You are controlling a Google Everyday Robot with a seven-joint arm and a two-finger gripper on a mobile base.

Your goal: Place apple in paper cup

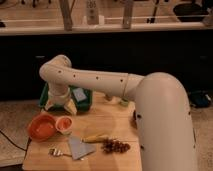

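The small white paper cup [64,129] stands on the wooden table [95,160], right of the orange bowl [42,128]. An orange-red round thing, the apple [64,122], fills the cup's mouth. My gripper [61,109] hangs at the end of the long white arm, just above and behind the cup. Its two white fingers [71,107] are spread apart and hold nothing.
A green container [82,97] with a bluish item stands behind the gripper. A banana [95,137], a dark grape bunch [115,146], a grey napkin [79,148] and a fork [55,151] lie on the table's front part. My arm's large white body fills the right side.
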